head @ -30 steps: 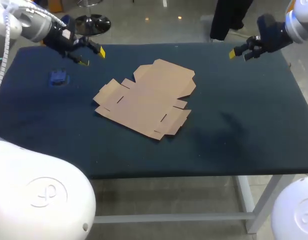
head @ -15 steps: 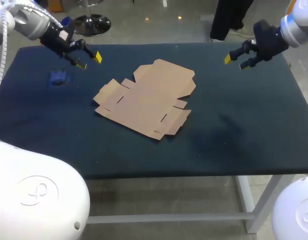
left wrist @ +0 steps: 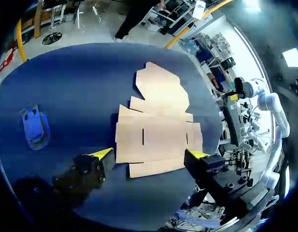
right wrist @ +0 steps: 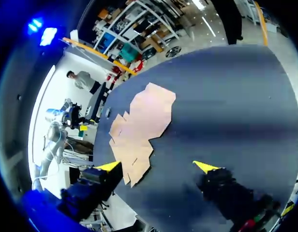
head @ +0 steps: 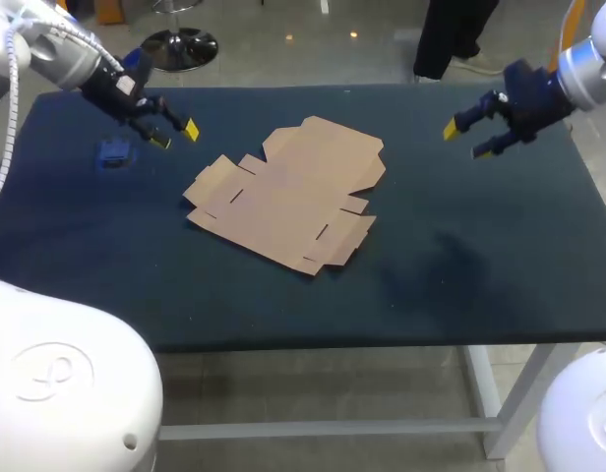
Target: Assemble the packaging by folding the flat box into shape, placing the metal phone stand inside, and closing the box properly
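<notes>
Yellow fingertips [head: 190, 129] mark the left jaws, which have slid a little toward the near side of the worktop [head: 460, 256] since a second ago. They are spread wide and released, with nothing between them. The phone stand [head: 113, 152] and the flat box [head: 288, 194] lie just where they lay before. The right jaws have also come away from the far corner toward the near side. Their fingertips [head: 450, 129] stand as wide as before, released and empty.

The left arm [head: 47, 49] has a glossy white shell, and the body that carries its jaws is dark. The phone stand is a small blue piece, angular and bent, with a cut-out in its face. It lies on the worktop just outside one finger of the left jaws, apart from the cardboard. In the left wrist view the phone stand [left wrist: 35, 128] sits off to one side, while the flat box [left wrist: 156, 130] lies straight ahead of the jaws, its nearest flap between the two tips.

The flat box is a matte, light brown, die-cut cardboard sheet, lying fully unfolded. It has notched tabs, short slits and stepped flaps along its edges, and a broad panel with clipped corners at its far end. The worktop is dark blue with a dull, cloth-like surface.

From the right wrist view the flat box [right wrist: 139, 128] lies ahead of the right jaws, well apart from them, toward one finger's side. The right arm [head: 588, 69] is white with a dark wrist.
</notes>
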Controlling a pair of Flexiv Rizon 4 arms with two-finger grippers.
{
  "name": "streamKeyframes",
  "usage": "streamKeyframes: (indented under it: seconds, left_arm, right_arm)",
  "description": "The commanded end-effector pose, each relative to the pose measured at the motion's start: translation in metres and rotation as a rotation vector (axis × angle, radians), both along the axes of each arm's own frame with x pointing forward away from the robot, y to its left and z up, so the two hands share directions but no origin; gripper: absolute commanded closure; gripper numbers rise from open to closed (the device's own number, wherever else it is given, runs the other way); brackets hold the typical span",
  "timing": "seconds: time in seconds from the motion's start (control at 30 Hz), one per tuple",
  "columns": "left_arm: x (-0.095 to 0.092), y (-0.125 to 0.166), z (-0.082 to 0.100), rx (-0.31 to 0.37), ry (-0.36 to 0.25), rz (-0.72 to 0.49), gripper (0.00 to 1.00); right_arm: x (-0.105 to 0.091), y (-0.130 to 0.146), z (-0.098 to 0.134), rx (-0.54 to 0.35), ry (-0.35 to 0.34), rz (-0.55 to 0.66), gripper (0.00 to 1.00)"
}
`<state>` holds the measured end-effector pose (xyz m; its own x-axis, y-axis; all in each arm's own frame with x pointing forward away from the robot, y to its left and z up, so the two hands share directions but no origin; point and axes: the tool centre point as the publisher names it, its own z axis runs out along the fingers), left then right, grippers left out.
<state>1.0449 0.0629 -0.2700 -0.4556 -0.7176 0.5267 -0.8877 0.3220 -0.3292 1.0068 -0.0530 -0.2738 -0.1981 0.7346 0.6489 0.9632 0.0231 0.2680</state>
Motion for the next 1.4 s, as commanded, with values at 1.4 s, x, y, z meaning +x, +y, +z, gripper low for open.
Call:
streamKeyframes:
  seconds: [1.4]
  left_arm:
    - [0.058,-0.023,-0.114,0.095,0.26,-0.349,0.33]
  right_arm:
    - [-0.026,-0.001,-0.018,-0.036,0.178,0.04,0.0]
